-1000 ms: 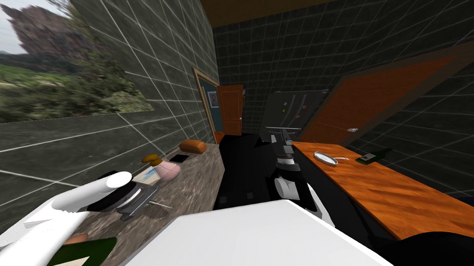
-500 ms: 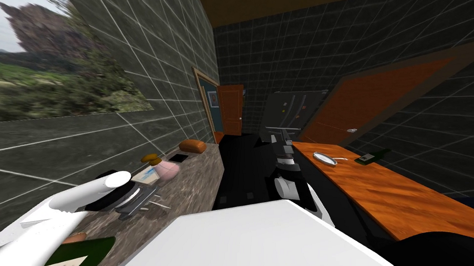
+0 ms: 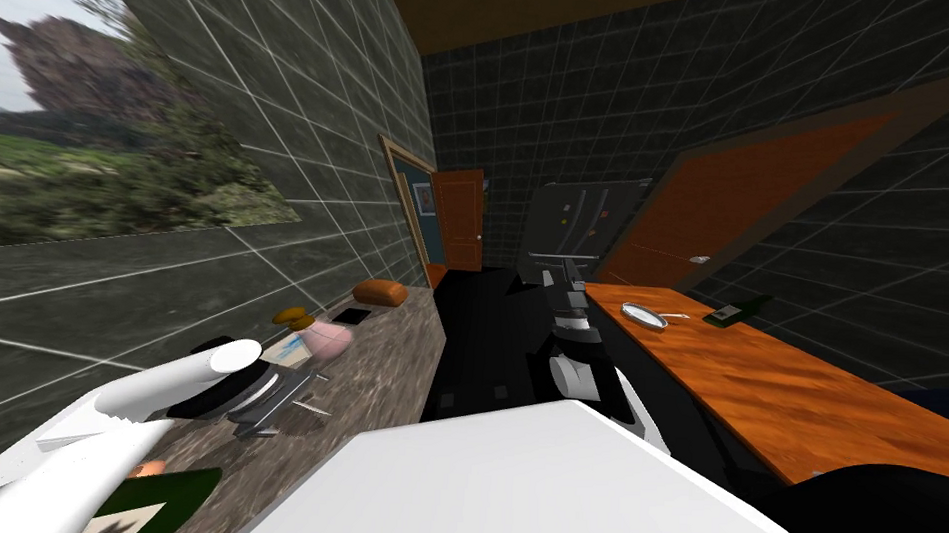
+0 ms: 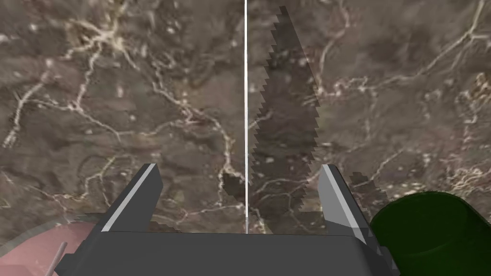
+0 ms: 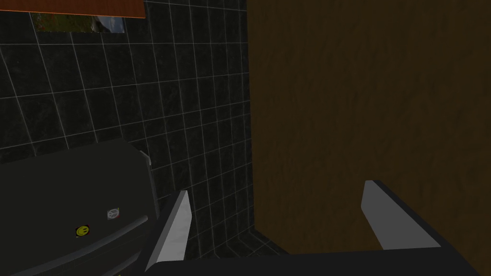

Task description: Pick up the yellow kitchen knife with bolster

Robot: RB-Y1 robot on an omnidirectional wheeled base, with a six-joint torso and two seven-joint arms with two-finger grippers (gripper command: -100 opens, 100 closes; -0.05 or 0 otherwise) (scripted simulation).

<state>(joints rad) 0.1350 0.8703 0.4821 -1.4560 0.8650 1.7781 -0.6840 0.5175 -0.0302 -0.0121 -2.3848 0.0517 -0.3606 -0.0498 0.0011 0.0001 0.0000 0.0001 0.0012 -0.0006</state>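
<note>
My left end effector (image 4: 239,166) released over marble worktop (image 4: 96,96). Knife (image 4: 246,96) edge-on, just a thin white line; handle hidden.

Marbled counter (image 4: 120,96) bears pink object (image 3: 327,340), green bottle (image 4: 431,230) — and orange loaf (image 3: 380,292).

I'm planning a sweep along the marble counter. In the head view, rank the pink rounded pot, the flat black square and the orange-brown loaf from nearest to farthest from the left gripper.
From the left gripper, along the marble counter:
1. Pink rounded pot, just beyond it.
2. Flat black square, further along.
3. Orange-brown loaf, at the far end.
</note>
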